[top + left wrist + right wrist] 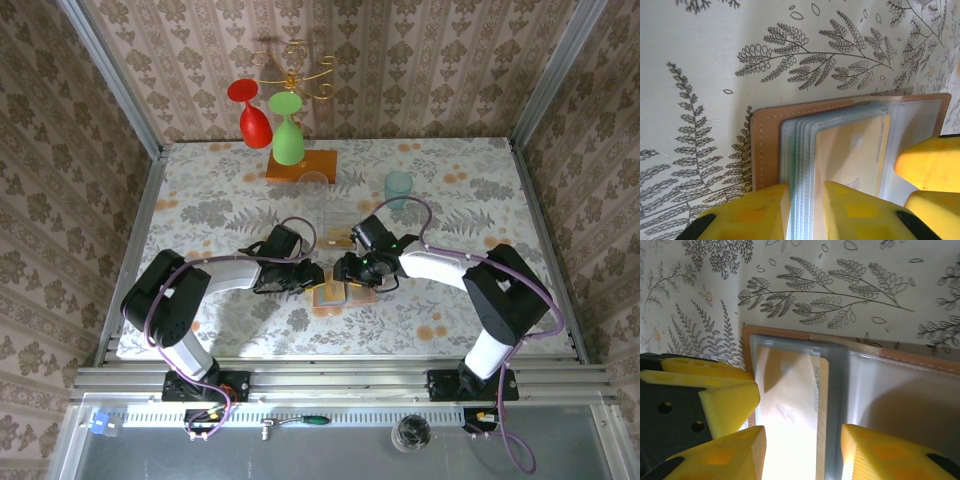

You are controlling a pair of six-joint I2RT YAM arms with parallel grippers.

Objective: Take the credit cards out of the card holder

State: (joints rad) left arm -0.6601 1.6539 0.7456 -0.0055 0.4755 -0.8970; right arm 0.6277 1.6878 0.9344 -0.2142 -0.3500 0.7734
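at the card holder [767,150], holds left fingers [755,215] still apart over its pocket leaves [799,165], seemingly to steady it; holds right fingers [725,460] apart astride the credit card [790,390], seemingly ready to pull.

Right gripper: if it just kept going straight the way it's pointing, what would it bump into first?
Most likely the open card holder, at the see-through pocket with a tan credit card inside. That pocket sits right between the spread fingers of the right gripper. Depth is hard to judge, so it may be very close.
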